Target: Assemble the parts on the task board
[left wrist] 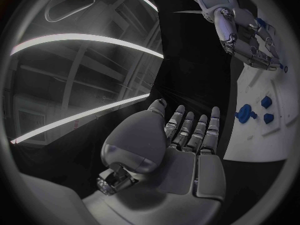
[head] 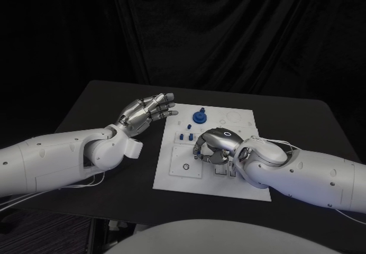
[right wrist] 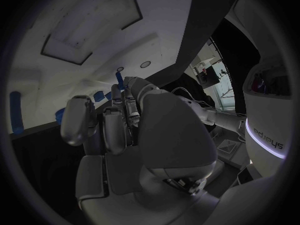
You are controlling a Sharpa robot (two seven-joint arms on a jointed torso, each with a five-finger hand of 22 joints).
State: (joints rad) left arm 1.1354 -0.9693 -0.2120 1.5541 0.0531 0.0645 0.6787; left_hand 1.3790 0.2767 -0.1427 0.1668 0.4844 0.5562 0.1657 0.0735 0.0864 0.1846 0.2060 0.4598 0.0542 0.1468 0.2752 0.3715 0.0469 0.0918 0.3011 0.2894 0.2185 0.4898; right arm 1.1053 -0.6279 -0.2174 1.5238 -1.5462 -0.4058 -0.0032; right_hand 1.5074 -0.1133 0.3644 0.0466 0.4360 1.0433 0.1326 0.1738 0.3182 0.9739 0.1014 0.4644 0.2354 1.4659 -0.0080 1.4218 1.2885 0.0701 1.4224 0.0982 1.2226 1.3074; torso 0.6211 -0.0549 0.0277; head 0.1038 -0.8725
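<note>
Task board (head: 236,117): white, lying mid-table, near edge close to the front edge of the table (head: 91,100); bare dark tabletop on both sides.
Left hand (head: 145,112): raised beside the board's left edge, fingers spread, holding nothing.
Right hand (head: 215,145): curled down over the board's middle, pinching a slim blue part (right wrist: 119,78) at the fingertips.
Other parts: one blue knob (head: 200,116) upright near the far edge; three small blue pegs (head: 185,137) just left of the right hand.
Writing: none legible on the board.

Robotics laboratory test cell: a black table (head: 107,100) backed from 10 to 2 o'clock by black curtain (head: 229,42), bearing a white task board (head: 172,177).
</note>
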